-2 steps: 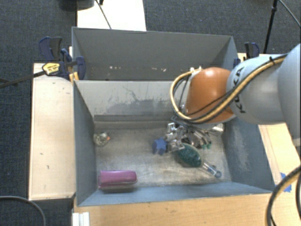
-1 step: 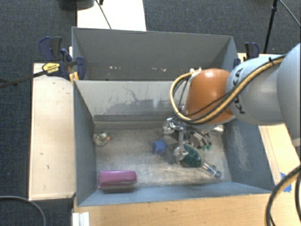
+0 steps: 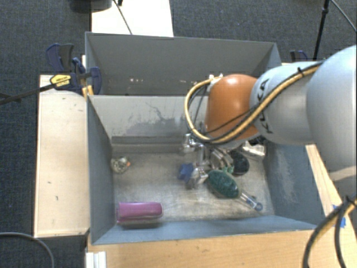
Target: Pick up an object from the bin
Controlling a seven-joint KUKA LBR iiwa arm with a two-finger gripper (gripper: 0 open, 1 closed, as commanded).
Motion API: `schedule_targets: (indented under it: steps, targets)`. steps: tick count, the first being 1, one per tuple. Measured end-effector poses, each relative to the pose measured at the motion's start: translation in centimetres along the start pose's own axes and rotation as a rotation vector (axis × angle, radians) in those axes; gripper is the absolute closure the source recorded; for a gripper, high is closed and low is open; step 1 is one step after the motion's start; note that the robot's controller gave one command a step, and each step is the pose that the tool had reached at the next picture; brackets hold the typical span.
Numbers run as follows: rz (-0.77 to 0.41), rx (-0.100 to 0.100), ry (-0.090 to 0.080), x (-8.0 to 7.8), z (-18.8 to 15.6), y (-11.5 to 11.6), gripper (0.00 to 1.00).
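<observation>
Arm [image 3: 312, 105] comes in from the right of the frame, with the orange cover [image 3: 231, 108] on the wrist and cables [image 3: 192, 102] looped round its left side.

The gripper [image 3: 197, 177] is low in the grey bin [image 3: 100, 149], about mid-floor and slightly right of centre. Whether it is spread or pressed together we cannot tell, because the wrist hardware crowds that spot. We cannot make out anything pinched in it.

Nearest things:
- small blue piece [image 3: 185, 173]: just left of the gripper tip, on the floor. Touching or just apart, we cannot tell. This is the closest candidate for the pick.
- dark green oval thing [image 3: 223, 184]: just right of the tip, lying flat. A thin metal stem [image 3: 248, 201] runs from it toward the lower right and ends in a bluish tip.
- black round thing [image 3: 240, 163]: up and right of the green one, partly tucked under the wrist. We cannot name it more closely.

Farther off:
- purple block [image 3: 139, 210]: lower left of the floor, lying lengthwise along the near wall, well apart from the gripper.
- small pale yellowish thing [image 3: 120, 164]: left side of the floor near the left wall, also well apart. It is too small for us to identify.
</observation>
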State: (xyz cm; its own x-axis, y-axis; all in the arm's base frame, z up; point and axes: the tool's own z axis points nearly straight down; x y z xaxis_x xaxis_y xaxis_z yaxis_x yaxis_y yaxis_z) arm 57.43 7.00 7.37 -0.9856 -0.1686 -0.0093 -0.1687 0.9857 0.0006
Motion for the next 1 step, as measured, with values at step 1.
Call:
schedule_targets:
  steps: [1]
  targets:
    - [0.004, 0.001, -0.005, -0.16, -0.29, -0.17, 1.00]
